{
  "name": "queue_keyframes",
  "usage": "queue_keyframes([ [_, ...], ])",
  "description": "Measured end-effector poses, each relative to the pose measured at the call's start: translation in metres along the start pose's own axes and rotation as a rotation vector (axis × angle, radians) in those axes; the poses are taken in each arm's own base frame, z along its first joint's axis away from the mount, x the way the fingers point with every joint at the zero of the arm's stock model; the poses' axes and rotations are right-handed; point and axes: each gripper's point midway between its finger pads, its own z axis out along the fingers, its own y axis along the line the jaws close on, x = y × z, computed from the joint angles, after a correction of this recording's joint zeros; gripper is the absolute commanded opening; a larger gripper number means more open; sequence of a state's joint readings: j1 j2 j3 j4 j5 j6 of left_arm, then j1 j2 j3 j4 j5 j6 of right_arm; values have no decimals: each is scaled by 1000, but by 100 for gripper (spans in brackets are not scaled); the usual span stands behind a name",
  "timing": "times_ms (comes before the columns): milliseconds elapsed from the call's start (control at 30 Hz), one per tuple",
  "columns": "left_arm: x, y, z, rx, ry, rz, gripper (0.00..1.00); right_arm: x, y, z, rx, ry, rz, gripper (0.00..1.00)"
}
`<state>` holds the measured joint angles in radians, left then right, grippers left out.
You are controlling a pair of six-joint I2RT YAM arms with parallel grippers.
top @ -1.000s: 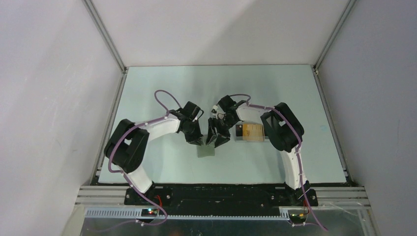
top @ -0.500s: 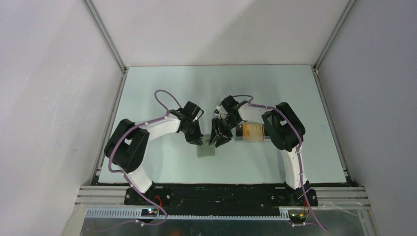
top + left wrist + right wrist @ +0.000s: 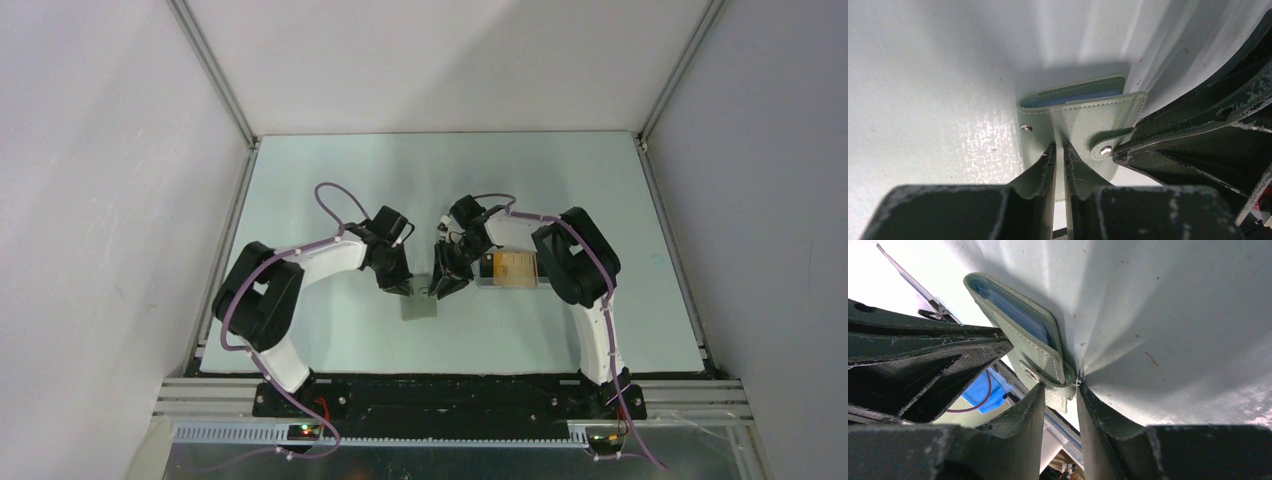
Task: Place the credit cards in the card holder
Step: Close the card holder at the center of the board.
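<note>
The left fingers press on the card holder and the right fingers pinch it between their tips.

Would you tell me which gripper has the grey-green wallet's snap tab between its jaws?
The right gripper holds the snap tab; the left gripper instead presses on the front cover of the grey-green folding wallet.

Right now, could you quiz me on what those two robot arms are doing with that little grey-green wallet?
1. True or false: the left gripper hangs clear of the small grey-green folding card holder.
2. What does the right gripper pinch? A) the holder's snap tab B) a card C) nothing
3. Fill in: the thin orange-gold plastic credit cards lie in a clear plastic ___ beside the right arm.
Key: 1 false; 2 A; 3 tray.
</note>
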<state>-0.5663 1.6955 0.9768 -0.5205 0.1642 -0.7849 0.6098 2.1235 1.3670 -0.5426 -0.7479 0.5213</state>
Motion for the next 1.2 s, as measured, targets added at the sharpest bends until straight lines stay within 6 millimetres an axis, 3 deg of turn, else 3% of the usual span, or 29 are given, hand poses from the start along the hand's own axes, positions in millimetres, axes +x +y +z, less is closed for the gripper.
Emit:
queue_keyframes([
  [433, 0, 0, 0, 0, 1, 0, 14, 0, 3, 1, -36, 15, 8, 42],
  [667, 0, 0, 0, 0, 1, 0, 14, 1, 3, 3, -43, 26, 19, 35],
  [867, 0, 0, 0, 1, 0, 1, 15, 1, 0, 5, -42, 34, 33, 21],
  [1067, 0, 0, -1, 1, 0, 3, 16, 1, 0, 6, -45, 48, 42, 21],
  [1200, 0, -1, -1, 2, 1, 6, 16, 1, 0, 6, -48, 57, 34, 26],
])
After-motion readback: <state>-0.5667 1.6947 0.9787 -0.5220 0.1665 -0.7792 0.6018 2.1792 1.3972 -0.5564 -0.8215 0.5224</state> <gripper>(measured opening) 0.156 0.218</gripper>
